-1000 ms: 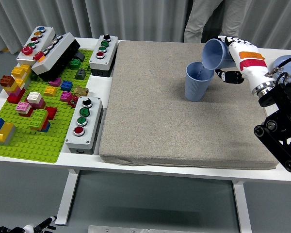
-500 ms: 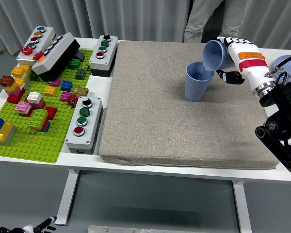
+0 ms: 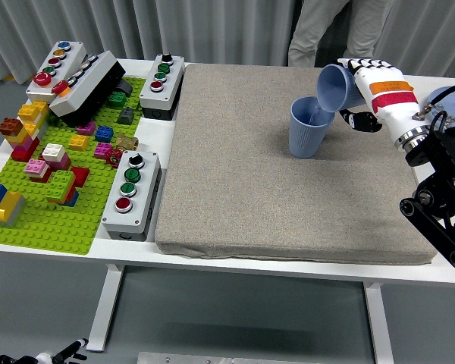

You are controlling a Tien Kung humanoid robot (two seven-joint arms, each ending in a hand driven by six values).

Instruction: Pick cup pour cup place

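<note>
Close to me is the edge of the white table [image 3: 440, 274], and on it lies a big grey mat [image 3: 235, 174]. To my left sit a green brick board [image 3: 53, 205] with bright bricks and some grey button boxes [image 3: 130, 191].

On the mat stands a blue cup [image 3: 306, 129], upright. My right hand [image 3: 375, 91] holds a second blue cup [image 3: 338, 85] over it, my fingers [image 3: 364, 64] wrapped round it. It is tipped far over, its mouth just above the standing cup's rim. Since a moment ago it has barely moved, only tipped a tiny bit more. I think the pouring is almost done, and setting my cup down comes next.

Behind the table hang grey curtains [image 3: 136, 30], and a person's legs [image 3: 318, 30] stand there.
</note>
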